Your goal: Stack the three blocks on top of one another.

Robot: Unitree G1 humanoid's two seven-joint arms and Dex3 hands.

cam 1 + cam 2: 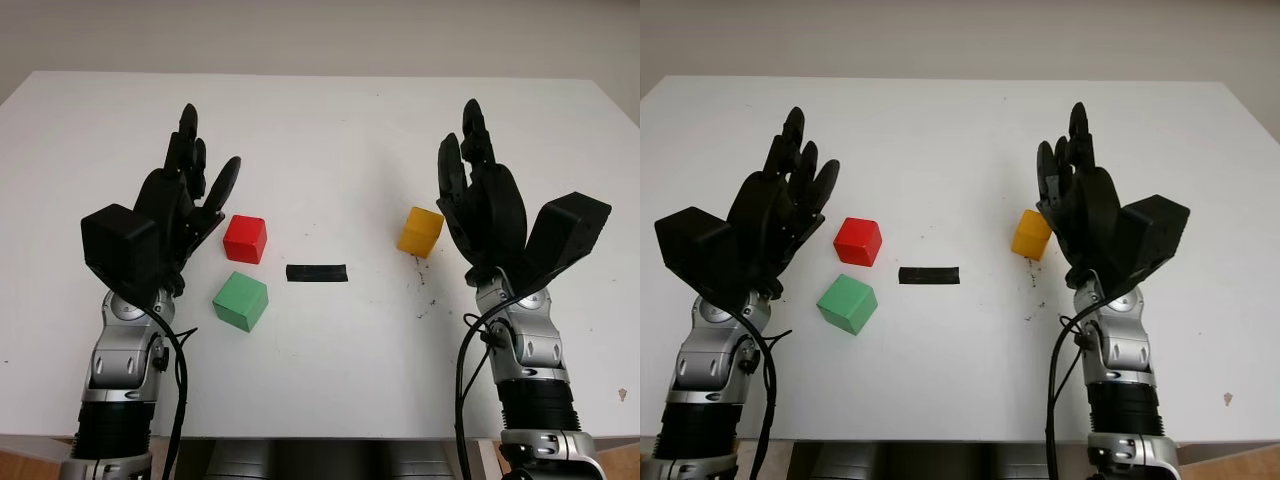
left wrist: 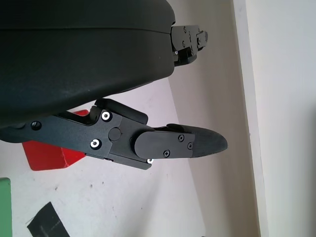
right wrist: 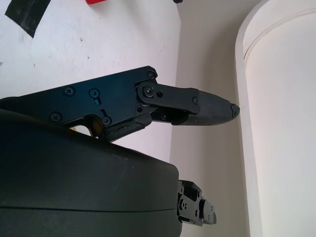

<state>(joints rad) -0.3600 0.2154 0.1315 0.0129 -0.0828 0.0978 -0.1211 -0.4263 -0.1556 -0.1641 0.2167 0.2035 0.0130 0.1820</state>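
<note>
Red block (image 1: 245, 238), green block (image 1: 240, 300) and yellow block (image 1: 420, 231) all sit separately on the white surface (image 1: 330, 130), so nothing's stacked yet, the whole job is left. Red and green are close together, yellow well off to the right. Left hand (image 1: 185, 195) is open beside red, right hand (image 1: 480, 195) open just beside yellow, neither holding anything.
</note>
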